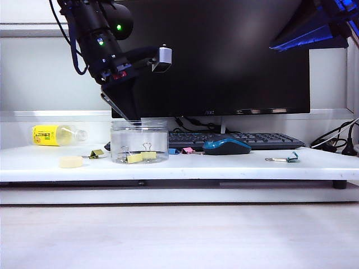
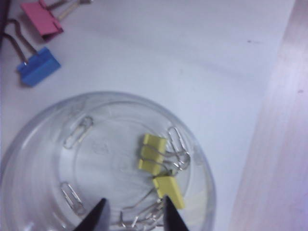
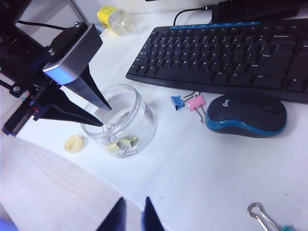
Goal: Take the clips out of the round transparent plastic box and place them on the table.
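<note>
The left claw (image 3: 102, 115) hangs in the mouth of the round transparent plastic box (image 1: 139, 141), fingers parted and gripping nothing; yellow clips (image 2: 155, 159) lie on the floor below among loose paper clips (image 2: 77, 132); the box stands on the table (image 1: 224, 165) near its front edge; open white surface lies to its right; the right claw (image 3: 131, 214) hovers over that front edge, slightly parted and empty.

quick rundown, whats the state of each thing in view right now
round transparent plastic box: upright, lid off, clips inside
yellow clips: lying on box floor
left gripper: open, fingertips inside box mouth, holding nothing
right gripper: slightly open, empty, raised above table
yellow-labelled bottle: lying on its side
</note>
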